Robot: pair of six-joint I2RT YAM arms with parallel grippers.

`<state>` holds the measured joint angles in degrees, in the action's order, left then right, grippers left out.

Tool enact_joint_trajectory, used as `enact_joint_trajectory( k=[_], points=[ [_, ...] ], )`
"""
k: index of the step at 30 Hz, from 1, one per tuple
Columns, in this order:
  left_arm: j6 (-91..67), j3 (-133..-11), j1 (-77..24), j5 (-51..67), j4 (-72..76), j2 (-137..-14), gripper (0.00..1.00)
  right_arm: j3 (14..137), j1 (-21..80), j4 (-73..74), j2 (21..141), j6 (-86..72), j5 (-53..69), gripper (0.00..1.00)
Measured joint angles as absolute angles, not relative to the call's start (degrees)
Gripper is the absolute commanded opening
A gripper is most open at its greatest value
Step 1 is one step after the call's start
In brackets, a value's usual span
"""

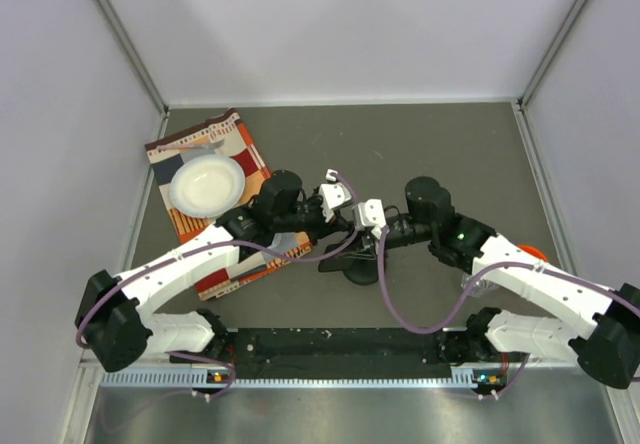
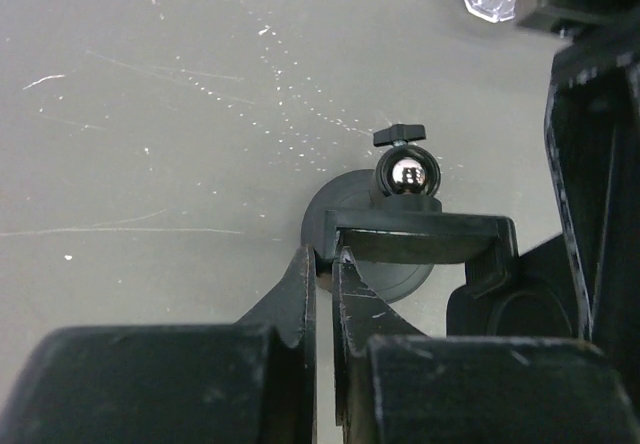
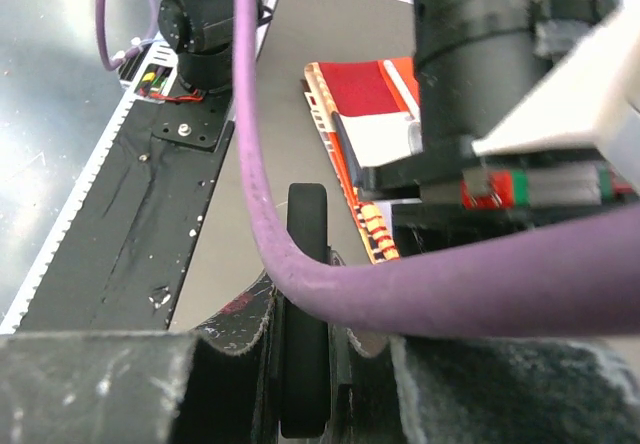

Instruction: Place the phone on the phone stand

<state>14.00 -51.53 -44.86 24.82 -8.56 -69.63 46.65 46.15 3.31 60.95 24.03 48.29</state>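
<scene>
Fingers of the right gripper (image 3: 305, 349) clasp the phone (image 3: 305, 239) edge-on, just left of the phone stand (image 2: 400, 232), whose bracket end meets the closed fingers of the left gripper (image 2: 322, 274).

black phone stand (image 2: 420, 239) upright, disc base down; thin black phone (image 3: 305, 304) held edge-on

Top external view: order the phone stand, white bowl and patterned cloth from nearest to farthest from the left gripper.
1. Phone stand: right at the left gripper, centre of the view.
2. Patterned cloth: its near edge lies just to the left.
3. White bowl: sitting on the cloth, farther back and left.
</scene>
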Motion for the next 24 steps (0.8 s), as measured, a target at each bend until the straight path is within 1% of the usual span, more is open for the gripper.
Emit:
enact_joint_trajectory(
  k=[6, 12, 24],
  points=[
    [15.14, -53.17, -44.53, 27.24, -10.33, -71.02, 0.0, 49.67, 49.08, 5.37, 64.27, 27.4, 48.07, 0.0],
    [15.2, -53.21, -44.29, 27.57, -10.57, -71.02, 0.0, 50.78, 49.41, 6.2, 65.54, 28.6, 47.86, 0.0],
    [12.6, -53.39, -44.05, 28.05, -11.27, -70.96, 0.0, 51.11, 49.34, -0.21, 69.41, 30.13, 46.89, 0.0]
  ],
)
